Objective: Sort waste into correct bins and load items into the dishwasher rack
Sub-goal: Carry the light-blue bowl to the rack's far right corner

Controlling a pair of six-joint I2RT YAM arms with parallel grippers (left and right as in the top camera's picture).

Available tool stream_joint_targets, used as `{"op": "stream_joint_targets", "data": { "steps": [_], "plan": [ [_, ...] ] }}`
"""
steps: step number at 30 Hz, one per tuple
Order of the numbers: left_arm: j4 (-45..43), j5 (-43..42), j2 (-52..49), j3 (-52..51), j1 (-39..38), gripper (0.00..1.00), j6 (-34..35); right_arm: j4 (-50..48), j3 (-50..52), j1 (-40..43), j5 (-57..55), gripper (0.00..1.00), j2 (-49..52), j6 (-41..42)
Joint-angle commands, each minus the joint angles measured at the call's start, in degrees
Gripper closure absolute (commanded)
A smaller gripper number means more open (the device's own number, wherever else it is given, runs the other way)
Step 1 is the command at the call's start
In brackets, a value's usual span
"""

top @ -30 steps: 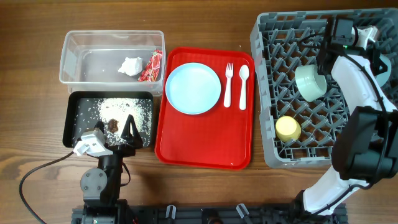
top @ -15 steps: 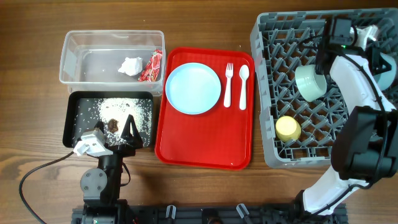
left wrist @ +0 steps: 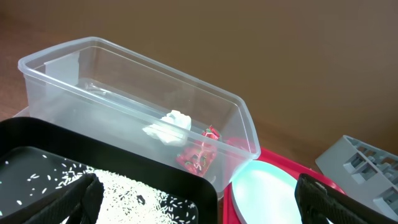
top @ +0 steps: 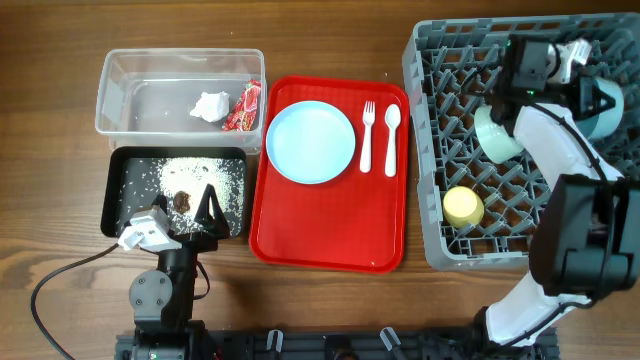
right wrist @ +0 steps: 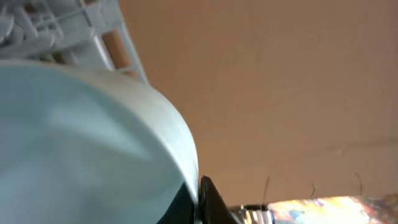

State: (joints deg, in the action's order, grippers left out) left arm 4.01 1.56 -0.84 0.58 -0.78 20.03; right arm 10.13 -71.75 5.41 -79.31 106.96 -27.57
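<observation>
My right gripper is over the far right of the grey dishwasher rack, shut on the rim of a pale blue bowl. That bowl fills the right wrist view, its rim pinched in my fingers. A mint green bowl and a yellow cup sit in the rack. My left gripper is open at the near edge of the black tray, which holds rice crumbs and brown scraps. The clear tub holds the tissue and red packet.
A red serving tray in the middle carries the pale blue plate, white fork and spoon. The left wrist view shows the tub, the tissue, the packet, the black tray and the plate.
My right wrist has swung left over the rack, carrying the pale blue bowl slightly left with it. The left arm has not moved.
</observation>
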Motion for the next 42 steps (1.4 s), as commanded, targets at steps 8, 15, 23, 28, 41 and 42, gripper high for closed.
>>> {"op": "stream_joint_targets", "data": {
  "steps": [8, 15, 23, 28, 41, 42],
  "plan": [
    [0.02, -0.5, 0.46, -0.26, 0.37, 0.0, 0.09, -1.95, 1.88, 3.37, 1.62, 0.96, -2.34, -11.45],
    [0.02, -0.5, 0.46, -0.26, 0.37, 0.0, 0.09, -2.4, 6.05, 0.07, 3.5, 0.92, -2.34, -11.45],
    [0.02, -0.5, 0.46, -0.26, 0.37, 0.0, 0.09, -21.44, 6.03, -7.78, 3.08, 0.77, -5.25, -21.55],
    [0.02, -0.5, 0.46, -0.26, 0.37, 0.0, 0.09, -31.65, 6.03, -15.56, 4.79, 0.68, -10.64, -28.11],
    [0.02, -0.5, 0.46, -0.26, 0.37, 0.0, 0.09, -35.8, 5.99, -22.05, 7.34, 0.47, -18.84, -21.55],
    [0.02, -0.5, 0.46, -0.26, 0.37, 0.0, 0.09, -34.58, 5.99, -23.15, 7.41, 0.47, -20.04, -19.89]
  ]
}}
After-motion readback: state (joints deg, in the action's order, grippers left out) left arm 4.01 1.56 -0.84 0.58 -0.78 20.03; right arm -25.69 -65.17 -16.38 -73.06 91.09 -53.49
